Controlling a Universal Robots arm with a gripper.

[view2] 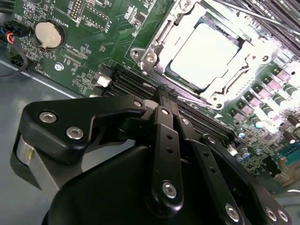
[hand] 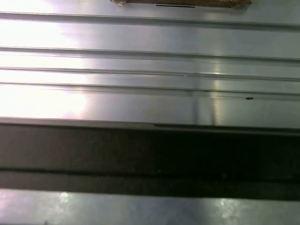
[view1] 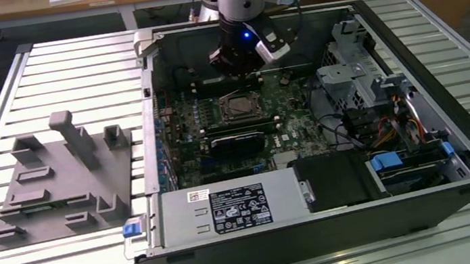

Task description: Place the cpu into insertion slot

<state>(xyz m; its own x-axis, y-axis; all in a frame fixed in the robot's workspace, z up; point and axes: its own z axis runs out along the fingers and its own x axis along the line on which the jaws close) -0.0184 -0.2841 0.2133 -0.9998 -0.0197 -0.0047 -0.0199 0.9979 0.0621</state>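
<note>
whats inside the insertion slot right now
In the second wrist view the cpu, its silver-grey top up, sits inside the insertion slot, ringed by the metal frame. The contacts beneath it are covered. The claw is beside the slot, not touching it.

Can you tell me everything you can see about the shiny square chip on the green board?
The cpu is a small flat square with a dull silver metal top, glaring white under the light. It lies flat inside the insertion slot, whose silver metal frame surrounds it on the green board. In the second wrist view the gripper's black body sits beside it, not touching.
</note>
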